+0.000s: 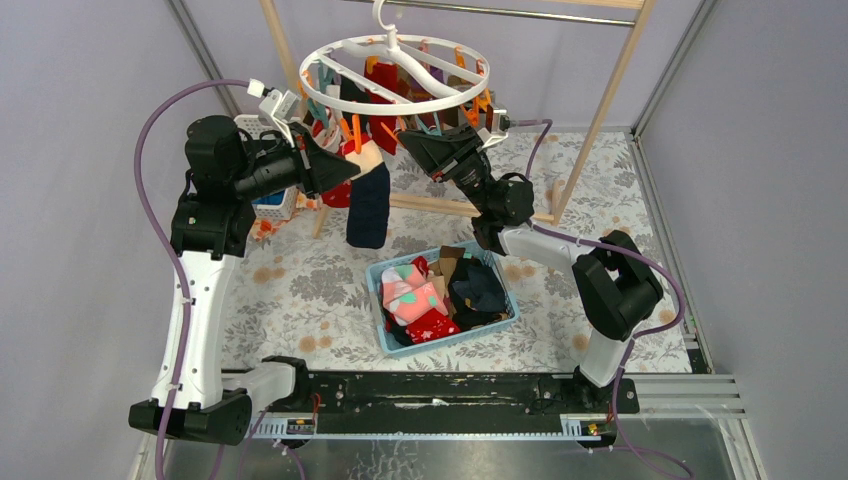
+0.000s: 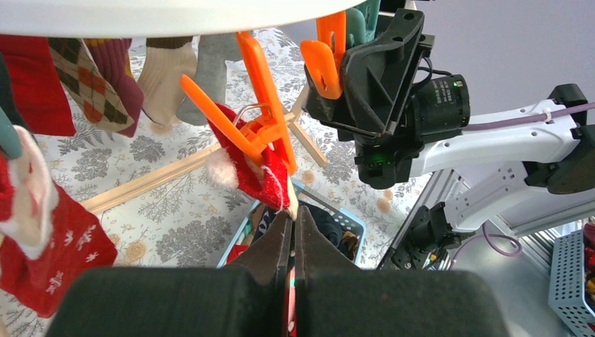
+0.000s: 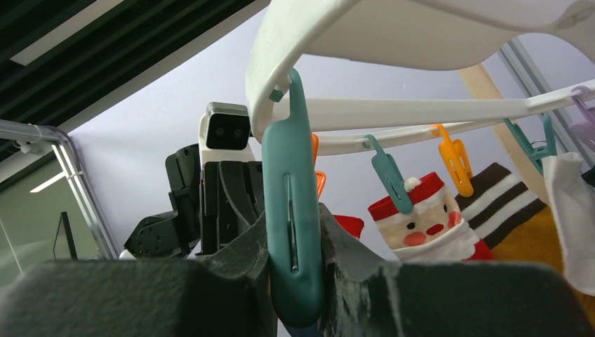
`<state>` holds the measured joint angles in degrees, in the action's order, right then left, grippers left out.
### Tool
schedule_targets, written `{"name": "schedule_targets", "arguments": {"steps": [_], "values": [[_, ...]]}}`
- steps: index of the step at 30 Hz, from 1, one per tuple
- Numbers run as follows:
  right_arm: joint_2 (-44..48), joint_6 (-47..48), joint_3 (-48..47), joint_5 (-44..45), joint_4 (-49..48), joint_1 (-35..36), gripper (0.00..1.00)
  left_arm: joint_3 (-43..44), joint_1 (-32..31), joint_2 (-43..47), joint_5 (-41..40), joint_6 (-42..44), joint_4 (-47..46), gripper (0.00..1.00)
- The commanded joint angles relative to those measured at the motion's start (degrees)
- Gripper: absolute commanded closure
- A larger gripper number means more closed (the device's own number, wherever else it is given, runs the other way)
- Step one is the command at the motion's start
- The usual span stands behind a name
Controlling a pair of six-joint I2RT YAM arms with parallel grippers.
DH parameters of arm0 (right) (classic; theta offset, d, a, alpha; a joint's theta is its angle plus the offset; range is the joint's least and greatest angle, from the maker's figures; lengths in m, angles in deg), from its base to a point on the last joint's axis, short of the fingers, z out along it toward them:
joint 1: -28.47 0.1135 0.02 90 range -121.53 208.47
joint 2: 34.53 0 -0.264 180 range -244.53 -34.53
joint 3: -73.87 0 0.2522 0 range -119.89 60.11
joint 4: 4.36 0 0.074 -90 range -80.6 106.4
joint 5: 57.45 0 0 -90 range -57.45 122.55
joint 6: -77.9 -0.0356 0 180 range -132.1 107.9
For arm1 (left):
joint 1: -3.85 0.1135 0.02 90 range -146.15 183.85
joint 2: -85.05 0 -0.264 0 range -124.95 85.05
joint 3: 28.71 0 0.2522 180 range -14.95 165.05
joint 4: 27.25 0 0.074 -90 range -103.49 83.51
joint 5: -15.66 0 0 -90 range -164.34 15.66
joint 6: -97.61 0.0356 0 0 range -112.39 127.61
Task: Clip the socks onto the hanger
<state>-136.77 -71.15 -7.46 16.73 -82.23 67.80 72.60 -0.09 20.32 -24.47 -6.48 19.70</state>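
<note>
Left gripper (image 2: 293, 216) is clamping the red sock (image 2: 249, 168) at frame centre, its cuff already gripped by the orange clip (image 2: 265, 119). Right gripper (image 3: 293, 221) is squeezing a teal clip (image 3: 289, 168) on the hanger (image 3: 421, 31), probably to open it. The remaining socks (image 1: 415, 300) are waiting in the blue basket (image 1: 376, 290).

The hanger (image 1: 312, 95) is a white ring carrying several orange and teal clips (image 3: 291, 210). Under the hanger hang a red sock (image 2: 245, 172) with a fluffy white cuff, a snowflake sock (image 2: 63, 246) in red with white flakes, an argyle sock (image 2: 84, 77) in beige, dark green and red, and a navy sock (image 1: 368, 205). Below the hanger, a light blue basket (image 1: 376, 295) holds a pink sock (image 1: 405, 290) with green spots. The tablecloth (image 1: 300, 290) is white with grey leaves and tan flowers.
</note>
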Motion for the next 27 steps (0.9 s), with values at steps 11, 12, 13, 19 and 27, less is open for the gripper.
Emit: {"name": "schedule_targets", "arguments": {"steps": [11, 12, 13, 19, 27], "values": [[3.66, 7.87, 1.11, 2.73, -6.21, 1.39, 1.0, 4.2, 0.4, 0.38, -11.2, 5.34, 4.5, 0.34], [4.69, 10.4, 2.09, 3.67, -5.3, 1.89, 1.0, 4.47, 0.35, 0.45, -9.83, 4.71, 4.51, 0.33], [5.81, 13.06, 2.72, 4.94, -3.96, 2.49, 1.0, 4.59, 0.34, 0.6, -8.37, 3.4, 4.45, 0.31], [12.37, 31.1, 3.69, 11.22, 10.38, 6.99, 1.0, 3.89, -0.88, 0.92, -1.7, -4.74, 0.62, 0.16], [12.0, 39.76, 1.82, 15.51, 12.99, 10.62, 1.0, 6.53, -2.53, -2.78, -0.65, -15.45, -8.72, 0.13]]}}
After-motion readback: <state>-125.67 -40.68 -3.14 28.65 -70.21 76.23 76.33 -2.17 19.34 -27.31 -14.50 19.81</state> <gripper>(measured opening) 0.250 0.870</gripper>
